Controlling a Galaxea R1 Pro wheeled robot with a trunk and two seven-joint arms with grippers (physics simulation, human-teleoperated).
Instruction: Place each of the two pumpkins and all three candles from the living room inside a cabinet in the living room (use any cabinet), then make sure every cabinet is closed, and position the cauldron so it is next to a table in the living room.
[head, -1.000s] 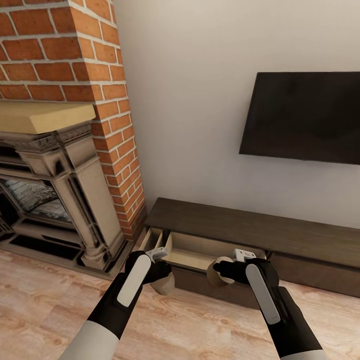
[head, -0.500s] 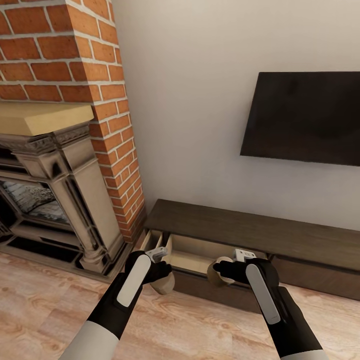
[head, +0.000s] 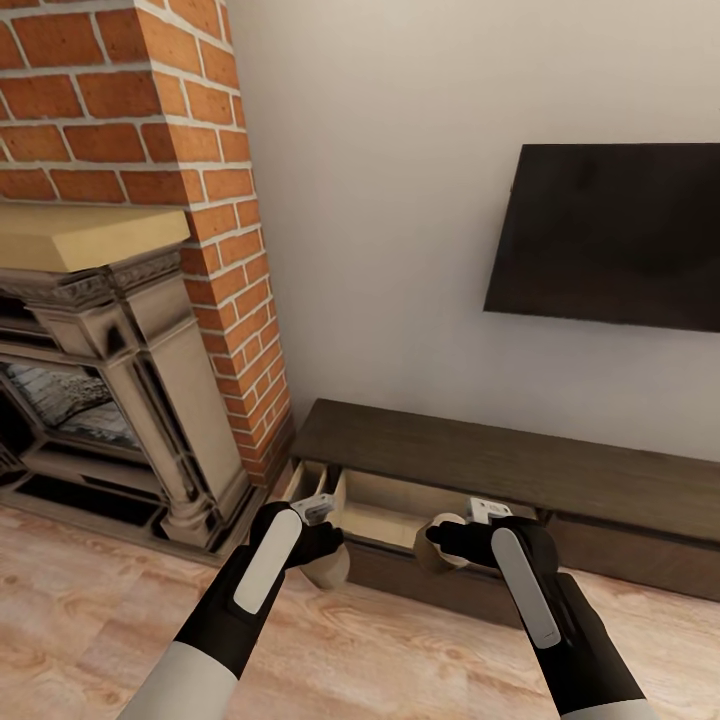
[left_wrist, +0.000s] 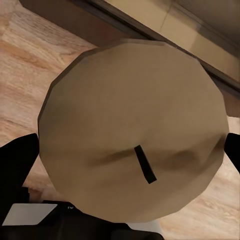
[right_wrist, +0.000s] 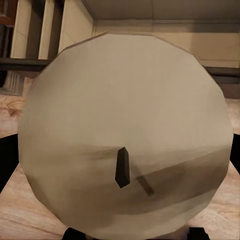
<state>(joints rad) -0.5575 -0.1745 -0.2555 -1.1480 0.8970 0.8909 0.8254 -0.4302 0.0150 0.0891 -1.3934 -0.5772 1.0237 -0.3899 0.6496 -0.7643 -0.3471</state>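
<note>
The left fingers (head: 322, 553) grip a tan candle (left_wrist: 132, 135), wick toward the wrist camera; the right fingers (head: 440, 545) grip a second candle (right_wrist: 125, 135) the same way. Both candles hang near the open drawer (head: 385, 505) at the left end of the low dark cabinet (head: 520, 465), right of the brick fireplace (head: 120, 300).

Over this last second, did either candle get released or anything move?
Nothing let go. The left gripper and right gripper stay shut on their candles, held before the open drawer of the cabinet. Only the view has shifted slightly, from camera movement.
</note>
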